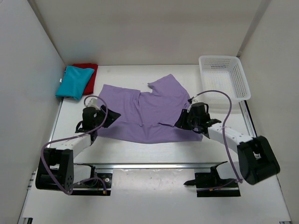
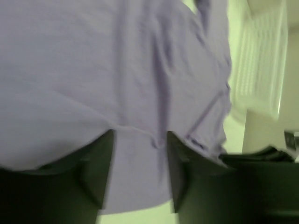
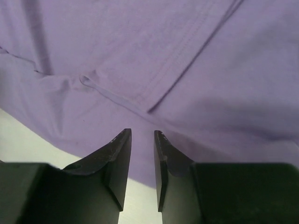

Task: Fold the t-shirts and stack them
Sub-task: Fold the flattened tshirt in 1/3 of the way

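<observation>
The pale lavender t-shirt [image 1: 145, 112] lies spread and rumpled in the middle of the table, one sleeve turned up at the back. The teal-blue t-shirt [image 1: 74, 82] lies folded at the back left, on top of the folded red t-shirt [image 1: 87, 69]. My left gripper [image 1: 112, 117] is at the lavender shirt's left edge. In the left wrist view the left gripper [image 2: 140, 140] is open wide, and the cloth [image 2: 117, 70] lies below its fingertips, with nothing between them. My right gripper [image 1: 180, 122] is at the shirt's near right edge. In the right wrist view the right gripper [image 3: 141, 134] has its jaws a narrow gap apart above the hem [image 3: 154, 51], gripping nothing.
A white mesh basket [image 1: 240, 84] stands at the back right, also showing blurred in the left wrist view [image 2: 257, 65]. White walls enclose the table on the left, back and right. A metal rail [image 1: 154, 165] runs along the near side by the arm bases.
</observation>
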